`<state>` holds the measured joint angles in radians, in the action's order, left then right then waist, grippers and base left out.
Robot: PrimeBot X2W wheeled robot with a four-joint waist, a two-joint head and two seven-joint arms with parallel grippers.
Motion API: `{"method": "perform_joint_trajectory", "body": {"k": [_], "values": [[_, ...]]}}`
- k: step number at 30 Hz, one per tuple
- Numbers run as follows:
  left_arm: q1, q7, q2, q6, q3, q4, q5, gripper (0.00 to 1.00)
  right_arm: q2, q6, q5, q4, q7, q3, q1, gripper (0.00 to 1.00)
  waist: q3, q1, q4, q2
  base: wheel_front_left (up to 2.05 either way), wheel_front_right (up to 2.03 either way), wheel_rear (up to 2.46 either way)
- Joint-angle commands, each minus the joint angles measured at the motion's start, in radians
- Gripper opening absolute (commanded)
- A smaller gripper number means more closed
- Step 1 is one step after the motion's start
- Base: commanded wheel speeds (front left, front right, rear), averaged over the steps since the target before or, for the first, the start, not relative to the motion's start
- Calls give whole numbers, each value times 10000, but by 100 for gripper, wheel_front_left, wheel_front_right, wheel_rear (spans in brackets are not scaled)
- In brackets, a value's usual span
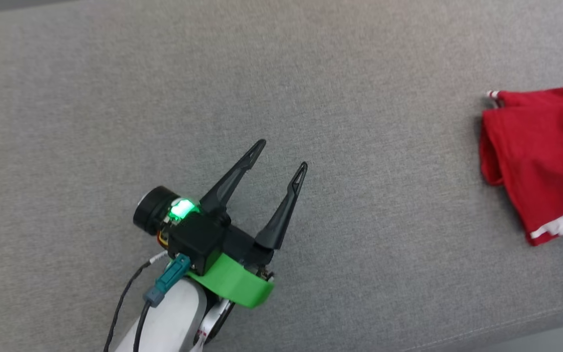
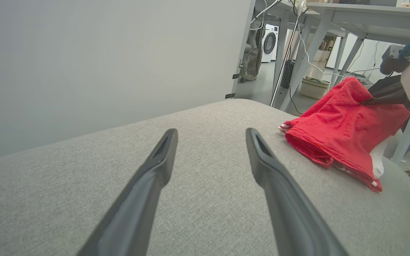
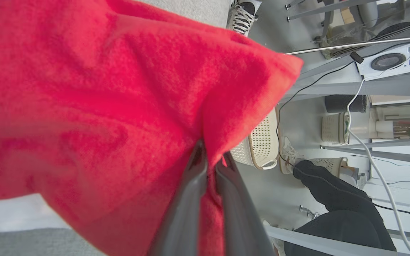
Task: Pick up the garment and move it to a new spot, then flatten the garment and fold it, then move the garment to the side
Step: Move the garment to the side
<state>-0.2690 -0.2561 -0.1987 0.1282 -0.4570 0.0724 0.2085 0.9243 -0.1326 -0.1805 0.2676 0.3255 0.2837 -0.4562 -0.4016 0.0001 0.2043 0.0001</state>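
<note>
Your garment [image 1: 540, 156] sits as a loosely folded red bundle at the far right end of the grey padded surface [image 1: 115, 88], with a white sleeve edge showing underneath. Your right gripper [image 3: 210, 160] has its fingers pinched tight on a ridge of the red cloth, raising that corner. This looks like the final step, moving the folded piece aside. Your left gripper [image 1: 282, 153] hovers with fingers spread wide and empty over bare surface, well apart from the cloth. Next you'd want a low, steady carry so the folds don't spill, then a clean release.
</note>
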Motion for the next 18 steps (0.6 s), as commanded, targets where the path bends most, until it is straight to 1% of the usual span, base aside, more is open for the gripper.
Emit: {"method": "perform_joint_trajectory", "body": {"k": [1, 4, 9, 12, 18], "values": [[-265, -57, -124, 25, -46, 98, -92, 100, -120, 19, 179, 218, -187, -205, -278, 0, -1095, -1, 427, -1, 0, 0, 0], [-523, -57, -219, 25, -126, 321, -131, 100, -328, 19, 520, 826, -490, -733, -619, 0, -1483, -1, 374, -1, 0, 0, 0], [-805, -57, -346, 25, -240, 643, -147, 100, -488, 19, 1067, 1538, -811, -1562, -1067, 0, -1927, -1, 235, -1, 0, 0, 0], [-1041, -57, -553, 25, -463, 777, -509, 100, -488, 19, 1469, 1977, -1119, -1966, -1329, 0, -2117, -1, 99, -1, 0, 0, 0], [-1170, -57, -491, 25, -545, 1004, -527, 100, -728, 19, 2103, 2708, -1448, -2702, -1726, 0, -2351, -1, -79, -1, 0, 0, 0]]}}
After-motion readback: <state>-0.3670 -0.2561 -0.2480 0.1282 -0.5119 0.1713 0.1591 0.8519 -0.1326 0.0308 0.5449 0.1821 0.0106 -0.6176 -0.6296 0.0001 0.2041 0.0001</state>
